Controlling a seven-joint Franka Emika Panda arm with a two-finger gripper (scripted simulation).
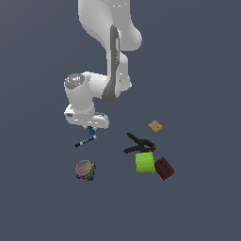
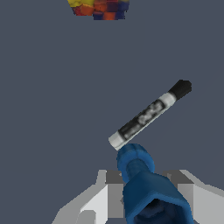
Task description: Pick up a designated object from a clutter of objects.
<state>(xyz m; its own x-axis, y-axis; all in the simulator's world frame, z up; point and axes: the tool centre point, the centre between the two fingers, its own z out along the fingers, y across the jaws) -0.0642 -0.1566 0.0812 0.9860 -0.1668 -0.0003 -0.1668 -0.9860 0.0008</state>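
Observation:
The designated object [image 2: 136, 162], a stubby bright-blue knobbly piece, sits between my gripper's [image 2: 144, 180] grey fingers [image 2: 108, 189], which press against both its sides. In the exterior view the blue piece [image 1: 91, 130] peeks out just under the white hand, where the gripper [image 1: 91, 128] is shut on it. The thin black-and-white stick [image 2: 149, 114] lies right beside the blue piece's tip, also visible as the stick [image 1: 85, 140] below the hand. The rest of the clutter is spread toward the exterior view's right.
A multicoloured round can [image 1: 85, 170] stands below the stick, and its edge shows as the can [image 2: 99, 8]. To the exterior view's right are a black clamp [image 1: 139, 143], a lime-green cylinder [image 1: 144, 163], a dark brown-red block [image 1: 164, 168] and a tan cracker [image 1: 155, 126].

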